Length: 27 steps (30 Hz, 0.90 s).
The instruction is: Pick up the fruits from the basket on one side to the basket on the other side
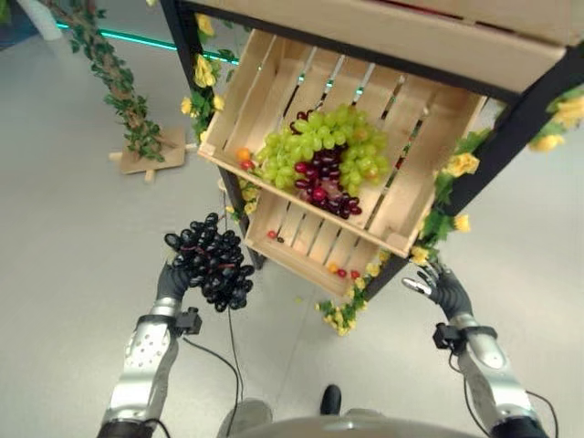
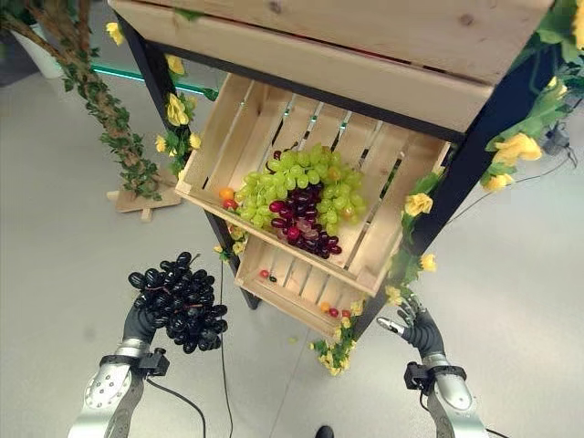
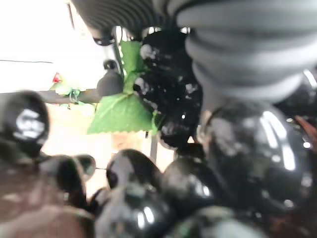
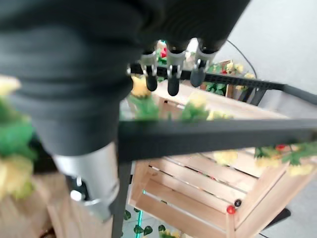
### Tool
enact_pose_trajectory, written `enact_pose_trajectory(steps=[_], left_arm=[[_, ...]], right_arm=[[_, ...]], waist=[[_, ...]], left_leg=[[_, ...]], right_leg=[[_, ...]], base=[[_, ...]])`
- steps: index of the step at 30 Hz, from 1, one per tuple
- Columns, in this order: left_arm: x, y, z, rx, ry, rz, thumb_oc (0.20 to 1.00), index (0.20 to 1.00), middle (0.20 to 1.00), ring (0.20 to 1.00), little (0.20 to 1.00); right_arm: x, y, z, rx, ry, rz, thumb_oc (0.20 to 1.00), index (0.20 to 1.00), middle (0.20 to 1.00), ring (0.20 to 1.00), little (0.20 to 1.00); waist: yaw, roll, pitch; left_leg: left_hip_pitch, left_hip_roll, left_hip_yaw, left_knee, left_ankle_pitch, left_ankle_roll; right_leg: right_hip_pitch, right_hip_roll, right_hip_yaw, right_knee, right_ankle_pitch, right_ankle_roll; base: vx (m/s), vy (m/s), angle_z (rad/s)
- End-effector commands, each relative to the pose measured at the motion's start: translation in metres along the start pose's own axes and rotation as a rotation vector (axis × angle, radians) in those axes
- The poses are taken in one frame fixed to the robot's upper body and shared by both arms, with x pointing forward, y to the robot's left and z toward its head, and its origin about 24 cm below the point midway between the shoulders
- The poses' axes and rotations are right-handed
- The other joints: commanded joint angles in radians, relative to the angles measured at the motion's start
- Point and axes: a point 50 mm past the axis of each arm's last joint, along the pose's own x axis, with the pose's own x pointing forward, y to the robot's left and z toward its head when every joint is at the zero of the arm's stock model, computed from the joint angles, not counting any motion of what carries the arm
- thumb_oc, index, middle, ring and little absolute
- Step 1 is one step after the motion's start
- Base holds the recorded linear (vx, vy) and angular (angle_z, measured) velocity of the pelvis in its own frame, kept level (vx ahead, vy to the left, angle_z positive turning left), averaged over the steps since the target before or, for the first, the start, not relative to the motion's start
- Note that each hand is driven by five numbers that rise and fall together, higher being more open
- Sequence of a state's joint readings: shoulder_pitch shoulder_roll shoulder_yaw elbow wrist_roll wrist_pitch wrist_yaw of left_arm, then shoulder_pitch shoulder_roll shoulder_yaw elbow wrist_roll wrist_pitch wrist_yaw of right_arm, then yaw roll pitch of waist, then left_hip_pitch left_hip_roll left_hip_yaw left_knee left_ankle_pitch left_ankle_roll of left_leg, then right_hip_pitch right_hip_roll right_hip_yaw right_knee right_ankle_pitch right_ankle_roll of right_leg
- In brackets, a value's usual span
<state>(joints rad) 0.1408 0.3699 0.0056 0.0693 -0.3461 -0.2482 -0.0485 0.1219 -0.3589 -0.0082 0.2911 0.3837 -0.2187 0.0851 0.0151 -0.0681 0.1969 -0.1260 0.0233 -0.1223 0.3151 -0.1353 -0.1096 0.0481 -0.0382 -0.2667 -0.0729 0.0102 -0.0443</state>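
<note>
The left hand clutches a black grape bunch, likely soft and easily shed; support beneath looks safest. The right hand hangs relaxed and empty.

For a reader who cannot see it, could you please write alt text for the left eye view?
The left hand holds a bunch of black grapes beside a tilted wooden crate of green grapes and red grapes. The open right hand hangs by the rack.
</note>
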Motion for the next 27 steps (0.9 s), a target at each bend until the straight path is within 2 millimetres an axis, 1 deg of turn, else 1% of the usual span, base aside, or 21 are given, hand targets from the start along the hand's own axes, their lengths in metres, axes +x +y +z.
enact_pose_trajectory(steps=[1,2,3,6,12,19,21,22,23,24,25,27], left_arm=[[0.013,0.002,0.037,0.002,-0.191,-0.007,0.200,0.200,0.200,0.200,0.200],[0.013,0.001,0.036,-0.003,-0.187,-0.008,0.200,0.200,0.200,0.200,0.200],[0.013,0.001,0.036,-0.002,-0.189,-0.012,0.200,0.200,0.200,0.200,0.200],[0.011,0.000,0.038,0.006,-0.197,-0.027,0.200,0.200,0.200,0.200,0.200],[0.010,0.001,0.042,0.016,-0.207,-0.037,0.200,0.200,0.200,0.200,0.200],[0.009,-0.001,0.045,0.024,-0.215,-0.045,0.200,0.200,0.200,0.200,0.200],[0.007,0.000,0.048,0.032,-0.229,-0.041,0.200,0.200,0.200,0.200,0.200],[0.007,0.000,0.053,0.036,-0.252,-0.042,0.200,0.200,0.200,0.200,0.200],[0.007,0.001,0.053,0.036,-0.252,-0.042,0.200,0.200,0.200,0.200,0.200],[0.008,0.000,0.057,0.041,-0.266,-0.045,0.200,0.200,0.200,0.200,0.200],[0.008,-0.001,0.067,0.048,-0.309,-0.058,0.200,0.200,0.200,0.200,0.200],[0.007,-0.001,0.070,0.054,-0.323,-0.065,0.200,0.200,0.200,0.200,0.200]], right_arm=[[0.006,-0.007,0.027,-0.031,-0.130,0.009,1.000,1.000,1.000,1.000,1.000],[0.007,-0.006,0.026,-0.039,-0.121,0.012,1.000,1.000,1.000,1.000,1.000],[0.007,-0.005,0.026,-0.038,-0.118,0.017,1.000,1.000,1.000,1.000,1.000],[0.007,-0.004,0.021,-0.062,-0.094,0.024,1.000,1.000,1.000,1.000,1.000],[0.007,-0.001,0.015,-0.028,-0.076,0.011,1.000,1.000,1.000,1.000,1.000],[0.009,0.000,0.015,-0.024,-0.078,0.000,1.000,1.000,1.000,1.000,1.000],[0.009,0.000,0.014,-0.021,-0.072,-0.007,1.000,1.000,1.000,1.000,1.000],[0.008,-0.001,0.013,-0.022,-0.071,-0.016,1.000,1.000,1.000,1.000,1.000],[0.008,-0.001,0.013,-0.022,-0.070,-0.016,1.000,1.000,1.000,1.000,1.000],[0.008,-0.001,0.013,-0.018,-0.073,-0.020,1.000,1.000,1.000,1.000,1.000],[0.008,-0.004,0.013,-0.019,-0.071,-0.032,1.000,1.000,1.000,1.000,1.000],[0.008,-0.004,0.012,-0.017,-0.068,-0.035,1.000,1.000,1.000,1.000,1.000]], waist=[[0.012,0.015,-0.012],[0.012,0.015,-0.013],[0.007,0.019,-0.015],[0.008,0.026,-0.036],[0.004,0.018,-0.063],[0.006,0.014,-0.075],[0.006,0.014,-0.082],[0.005,0.015,-0.087],[0.005,0.014,-0.087],[0.005,0.015,-0.088],[0.004,0.016,-0.090],[0.003,0.017,-0.090]], left_leg=[[0.015,0.036,0.004,-0.172,0.111,-0.006],[0.018,0.027,0.010,-0.167,0.108,-0.006],[0.023,0.029,0.019,-0.181,0.108,-0.005],[0.057,0.021,0.014,-0.226,0.096,0.009],[0.108,0.015,0.042,-0.295,0.099,0.031],[0.134,0.003,0.050,-0.319,0.089,0.047],[0.143,0.000,0.052,-0.326,0.086,0.051],[0.149,0.000,0.054,-0.332,0.085,0.053],[0.149,0.000,0.054,-0.332,0.086,0.053],[0.152,-0.001,0.054,-0.335,0.085,0.054],[0.156,-0.002,0.054,-0.338,0.085,0.054],[0.158,-0.002,0.053,-0.340,0.084,0.055]], right_leg=[[-0.004,-0.042,0.013,0.054,-0.051,0.137],[-0.002,-0.049,0.015,0.063,-0.058,0.140],[0.003,-0.048,0.016,0.063,-0.062,0.139],[0.003,-0.054,0.030,0.062,-0.058,0.145],[0.012,-0.072,0.047,0.045,-0.047,0.157],[0.030,-0.087,0.048,0.019,-0.035,0.173],[0.035,-0.091,0.052,0.017,-0.034,0.176],[0.040,-0.092,0.050,0.014,-0.034,0.178],[0.041,-0.092,0.050,0.014,-0.034,0.178],[0.042,-0.093,0.049,0.014,-0.034,0.179],[0.040,-0.094,0.046,0.015,-0.033,0.180],[0.042,-0.095,0.045,0.015,-0.033,0.181]], base=[[0.10,0.014,0.01],[0.06,0.043,-0.25],[0.06,0.063,-0.40],[0.09,0.094,-0.49],[0.07,0.095,-0.18],[0.03,0.051,0.04],[0.04,0.052,0.00],[0.00,0.000,0.00],[0.00,0.000,0.00],[0.00,0.000,0.00],[0.00,0.000,0.00],[0.00,0.000,0.00]])
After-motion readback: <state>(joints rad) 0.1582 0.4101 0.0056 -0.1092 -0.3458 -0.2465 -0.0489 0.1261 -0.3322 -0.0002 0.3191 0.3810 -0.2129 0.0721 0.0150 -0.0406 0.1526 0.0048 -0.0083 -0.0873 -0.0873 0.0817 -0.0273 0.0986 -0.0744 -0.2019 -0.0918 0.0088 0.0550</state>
